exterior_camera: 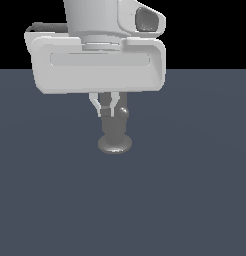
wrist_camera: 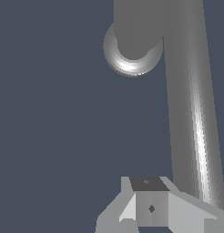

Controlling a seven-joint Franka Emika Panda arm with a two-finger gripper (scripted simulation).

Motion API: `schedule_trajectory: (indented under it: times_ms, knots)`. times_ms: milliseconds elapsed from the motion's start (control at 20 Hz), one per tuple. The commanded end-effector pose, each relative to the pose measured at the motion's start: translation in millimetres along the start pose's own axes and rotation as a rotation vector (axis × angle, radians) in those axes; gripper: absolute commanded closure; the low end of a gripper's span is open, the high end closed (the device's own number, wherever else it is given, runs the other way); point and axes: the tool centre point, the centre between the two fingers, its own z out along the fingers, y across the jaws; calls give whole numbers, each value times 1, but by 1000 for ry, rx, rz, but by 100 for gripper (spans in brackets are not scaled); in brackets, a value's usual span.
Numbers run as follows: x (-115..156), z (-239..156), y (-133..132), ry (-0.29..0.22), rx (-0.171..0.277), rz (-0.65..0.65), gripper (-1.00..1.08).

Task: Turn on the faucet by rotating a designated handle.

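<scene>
Closest to the exterior view, the Panda arm's broad white hand housing [exterior_camera: 97,67] fills the upper part of the picture, a smooth, rounded-cornered block with a shallow recessed slot across its face and a paler wrist cylinder rising out of it. Below it hangs the end effector [exterior_camera: 109,106], pointing straight down, its short pale fingers [exterior_camera: 102,107] shut with their tips meeting, in front of the faucet's upper body; they pinch nothing. Just behind and beneath them stands the faucet, a grey metallic upright cylinder whose flared round disc base sits on the flat, matte slate-blue surface [exterior_camera: 195,200], roughly at the middle of the exterior view. At the cylinder's upper part a small rounded grey knob shows toward the exterior view's right: the handle [exterior_camera: 124,111], seen nearly end-on, its rounded tip glinting. In the wrist view, both angular grey fingertips [wrist_camera: 150,205], pressed together, lie nearest, and right beside them runs the handle [wrist_camera: 196,113], a long smooth rod with a bright highlight along its length; contact between fingertips and handle cannot be judged. Farther along, the rod joins the faucet's body [wrist_camera: 133,45], seen from above with the shiny rim of its base around it.
</scene>
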Motion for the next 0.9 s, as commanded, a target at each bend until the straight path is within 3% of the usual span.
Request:
schedule_trajectory:
  times_ms: [0,850]
  knots:
    - [3,0,17,3,0,8,108]
    - [17,0,100,2,0,8,108]
